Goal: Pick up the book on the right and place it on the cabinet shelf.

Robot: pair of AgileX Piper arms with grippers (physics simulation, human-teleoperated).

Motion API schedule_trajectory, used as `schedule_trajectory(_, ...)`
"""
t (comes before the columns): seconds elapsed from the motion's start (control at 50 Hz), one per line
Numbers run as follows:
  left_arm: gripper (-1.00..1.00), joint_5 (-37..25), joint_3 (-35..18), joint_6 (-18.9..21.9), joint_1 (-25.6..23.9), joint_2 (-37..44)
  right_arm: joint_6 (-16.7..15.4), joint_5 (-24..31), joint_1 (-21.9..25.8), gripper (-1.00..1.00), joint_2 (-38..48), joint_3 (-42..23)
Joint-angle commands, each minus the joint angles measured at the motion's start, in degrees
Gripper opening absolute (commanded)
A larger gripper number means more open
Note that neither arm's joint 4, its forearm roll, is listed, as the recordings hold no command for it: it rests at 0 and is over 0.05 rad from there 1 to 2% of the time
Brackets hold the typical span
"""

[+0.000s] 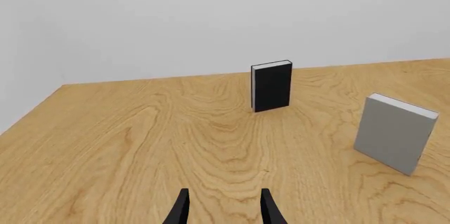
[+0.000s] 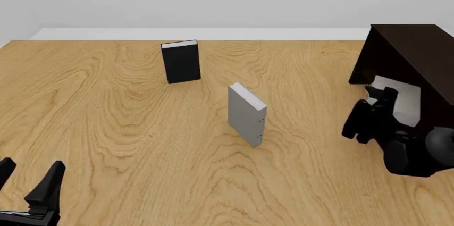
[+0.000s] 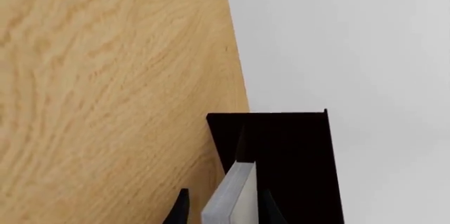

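The book [image 3: 231, 198], plain light grey, is pinched edge-on between my right gripper's [image 3: 225, 207] fingers. In the front view my right gripper [image 2: 378, 100] is shut on the book [image 2: 405, 105] and holds it inside the opening of the very dark cabinet [image 2: 418, 50]. I cannot tell whether the book touches the cabinet shelf, which the book and gripper hide. The cabinet [image 3: 292, 150] is in the lower middle of the right wrist view just beyond the book. My left gripper [image 2: 28, 181] stands open and empty near the table's front left corner.
A similar grey book [image 2: 246, 113] stands upright at mid-table, also seen as the grey book [image 1: 392, 132] in the left wrist view. A black book [image 2: 181, 61] stands upright further back. The wooden table [image 2: 127, 130] ends at a white wall.
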State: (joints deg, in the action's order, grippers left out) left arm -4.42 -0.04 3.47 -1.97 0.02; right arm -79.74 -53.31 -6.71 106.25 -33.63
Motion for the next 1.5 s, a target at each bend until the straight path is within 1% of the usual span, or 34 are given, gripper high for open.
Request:
schedule_trajectory(0.02, 1.00, 0.0, 0.0, -0.1, 0.0, 0.0, 0.2, 0.7, 0.7, 1.00, -0.6, -0.5)
schedule_trajectory(0.34, 1.00, -0.2, 0.0, -0.3, 0.2, 0.0, 0.8, 0.6, 1.3, 1.00, -1.3, -1.6)
schedule_trajectory(0.78, 1.00, -0.3, 0.0, -0.4, 0.2, 0.0, 0.4, -0.3, 0.0, 1.00, -1.2, -1.0)
schedule_trajectory(0.88, 1.00, -0.3, 0.0, -0.4, 0.1, 0.0, 0.3, -0.8, -0.9, 1.00, -1.0, -0.6)
schedule_trajectory(0.9, 1.00, -0.3, 0.0, -0.4, 0.1, 0.0, -0.6, -1.7, -1.4, 1.00, -0.6, -0.4)
schedule_trajectory(0.96, 1.00, -0.2, 0.0, -0.2, 0.1, 0.0, 0.4, -0.7, -1.6, 1.00, -1.3, -0.4)
schedule_trajectory(1.0, 1.00, -0.1, 0.0, -0.2, 0.0, 0.0, -0.2, -1.2, -1.7, 1.00, -1.1, 0.1)
schedule_trajectory(1.04, 1.00, -0.1, 0.0, -0.2, 0.0, 0.0, 0.1, -0.9, -1.8, 1.00, -1.5, 0.1)
schedule_trajectory(1.2, 1.00, 0.0, 0.0, -0.1, -0.4, 0.0, 0.1, -1.2, -3.5, 1.00, -2.4, 0.6)
schedule_trajectory(1.5, 1.00, 0.2, 0.0, -0.1, -0.8, 0.0, 0.1, -0.9, -5.2, 1.00, -3.8, 1.1)
